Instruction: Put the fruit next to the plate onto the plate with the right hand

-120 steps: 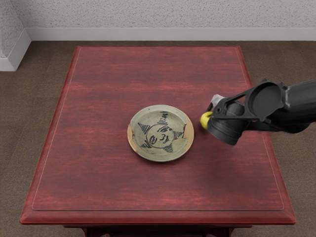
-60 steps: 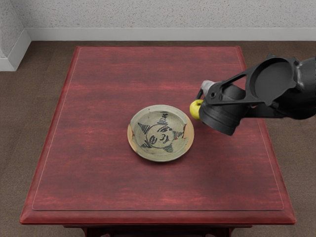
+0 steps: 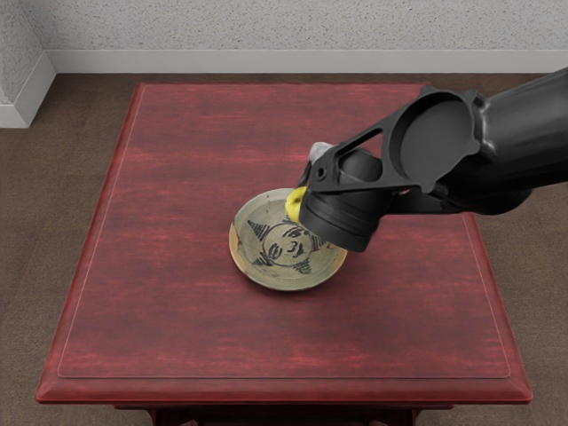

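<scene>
Head view: right hand (image 3: 316,160) grips yellow fruit (image 3: 294,205) above the dark-patterned plate (image 3: 244,262).

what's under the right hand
A yellow fruit peeks out beside the right hand, above the plate. The forearm covers the plate's right rim and most of the fruit.

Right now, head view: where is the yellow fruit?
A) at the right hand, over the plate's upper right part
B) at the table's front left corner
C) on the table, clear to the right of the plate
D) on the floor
A: the yellow fruit peeks out at the right hand, overlapping the upper right part of the plate.
</scene>
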`<state>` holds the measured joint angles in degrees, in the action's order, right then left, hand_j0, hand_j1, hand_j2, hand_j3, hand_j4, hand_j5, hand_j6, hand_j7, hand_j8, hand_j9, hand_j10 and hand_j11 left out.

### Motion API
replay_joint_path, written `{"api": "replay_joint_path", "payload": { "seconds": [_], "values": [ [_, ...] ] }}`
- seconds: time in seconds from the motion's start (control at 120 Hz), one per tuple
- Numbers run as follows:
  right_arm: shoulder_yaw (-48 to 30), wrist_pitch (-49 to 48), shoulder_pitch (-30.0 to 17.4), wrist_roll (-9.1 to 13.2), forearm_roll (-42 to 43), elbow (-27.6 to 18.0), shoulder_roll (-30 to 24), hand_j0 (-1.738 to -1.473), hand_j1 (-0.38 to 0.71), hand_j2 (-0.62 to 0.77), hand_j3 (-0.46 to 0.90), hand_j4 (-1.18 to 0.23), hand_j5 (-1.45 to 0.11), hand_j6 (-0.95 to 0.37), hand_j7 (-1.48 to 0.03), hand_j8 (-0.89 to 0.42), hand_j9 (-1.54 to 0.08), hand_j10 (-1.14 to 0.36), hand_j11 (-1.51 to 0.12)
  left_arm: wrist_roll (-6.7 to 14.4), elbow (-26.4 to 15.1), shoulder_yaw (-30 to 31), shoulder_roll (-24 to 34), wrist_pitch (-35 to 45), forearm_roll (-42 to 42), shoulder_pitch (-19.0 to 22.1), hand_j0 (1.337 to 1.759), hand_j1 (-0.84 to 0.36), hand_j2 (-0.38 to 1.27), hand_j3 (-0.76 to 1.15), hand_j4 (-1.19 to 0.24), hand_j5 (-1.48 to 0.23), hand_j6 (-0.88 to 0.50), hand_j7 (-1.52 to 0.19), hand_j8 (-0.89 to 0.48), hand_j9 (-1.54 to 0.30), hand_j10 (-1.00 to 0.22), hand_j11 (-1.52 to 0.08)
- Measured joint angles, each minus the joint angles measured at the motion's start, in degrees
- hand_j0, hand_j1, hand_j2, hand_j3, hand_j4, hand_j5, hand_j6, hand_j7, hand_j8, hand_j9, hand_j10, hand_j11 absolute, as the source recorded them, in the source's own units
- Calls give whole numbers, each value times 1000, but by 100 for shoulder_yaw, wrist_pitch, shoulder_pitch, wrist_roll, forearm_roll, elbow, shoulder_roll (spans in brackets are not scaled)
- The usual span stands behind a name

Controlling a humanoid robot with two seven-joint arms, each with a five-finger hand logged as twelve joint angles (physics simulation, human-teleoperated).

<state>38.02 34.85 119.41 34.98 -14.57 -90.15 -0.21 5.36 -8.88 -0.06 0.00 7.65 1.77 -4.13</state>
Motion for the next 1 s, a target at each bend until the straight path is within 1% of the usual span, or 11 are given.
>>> {"api": "replay_joint_path", "payload": {
  "seconds": [0.075, 0.258, 0.4, 0.483, 0.583, 0.667, 0.717, 0.75, 0.808, 1.0],
  "values": [
    [-32, 5, 32, 0, -25, 20, 11, -1658, 278, 94, 0, -537, -804, -467, -799, -579, -810, -602, -811, 0, 0, -1, 0, 0, 0, 0, 1658, 69, 47, 0, -234, -304, -234, -304, -234, -304, -234, -304],
    [-46, 14, 53, 2, -43, 222, 19, -1658, 31, 18, 0, -323, -463, -295, -461, -340, -465, -349, -466, 0, 0, -2, 0, 0, -1, 0, 1658, 69, 47, 0, -234, -304, -234, -304, -234, -304, -234, -304],
    [-49, 15, 58, 2, -46, 310, 20, -1658, -122, 3, 0, -193, -272, -179, -271, -202, -273, -206, -273, 0, 0, -3, 0, 0, -1, 0, 1658, 69, 47, 0, -234, -304, -234, -304, -234, -304, -234, -304],
    [-56, 15, 55, 2, -47, 414, 21, -1658, -180, -1, 0, -143, -200, -134, -199, -149, -201, -152, -201, 0, 0, -2, 0, 0, -1, 0, 1658, 69, 47, 0, -234, -304, -234, -304, -234, -304, -234, -304],
    [-117, 15, 36, 2, -40, 472, 7, -1658, -226, -4, 0, -105, -144, -100, -144, -108, -145, -110, -145, 0, 0, -1, 0, 0, -1, 0, 1658, 69, 47, 0, -234, -304, -234, -304, -234, -304, -234, -304],
    [-253, 15, 19, 2, -16, 451, -146, -1658, -249, -5, 0, -85, -115, -82, -115, -87, -116, -88, -116, 0, 0, -2, 0, 0, -1, 0, 1658, 69, 47, 0, -234, -304, -234, -304, -234, -304, -234, -304],
    [-413, 15, 13, -46, -11, 374, -315, -1658, -259, -6, 0, -76, -103, -74, -103, -78, -103, -79, -103, 0, 0, -3, 0, 0, -1, 0, 1658, 69, 47, 0, -234, -304, -234, -304, -234, -304, -234, -304],
    [-496, 15, 11, -123, -9, 331, -421, -1658, -265, -6, 0, -72, -97, -70, -96, -74, -97, -74, -97, 0, 0, -3, 0, 0, 0, 0, 1658, 69, 47, 0, -234, -304, -234, -304, -234, -304, -234, -304],
    [-608, 15, 6, -395, -6, 206, -690, -1658, -272, -7, 0, -66, -88, -65, -88, -67, -88, -68, -88, 0, 0, -3, 0, 0, 0, 0, 1658, 69, 47, 0, -234, -304, -234, -304, -234, -304, -234, -304],
    [-769, -3, -205, -1632, -21, -22, -1799, -1658, -285, -8, 0, -55, -72, -55, -72, -56, -72, -55, -72, 0, 0, -2, 0, 0, 0, 0, 1658, 69, 47, 0, -234, -304, -234, -304, -234, -304, -234, -304]
  ]
}}
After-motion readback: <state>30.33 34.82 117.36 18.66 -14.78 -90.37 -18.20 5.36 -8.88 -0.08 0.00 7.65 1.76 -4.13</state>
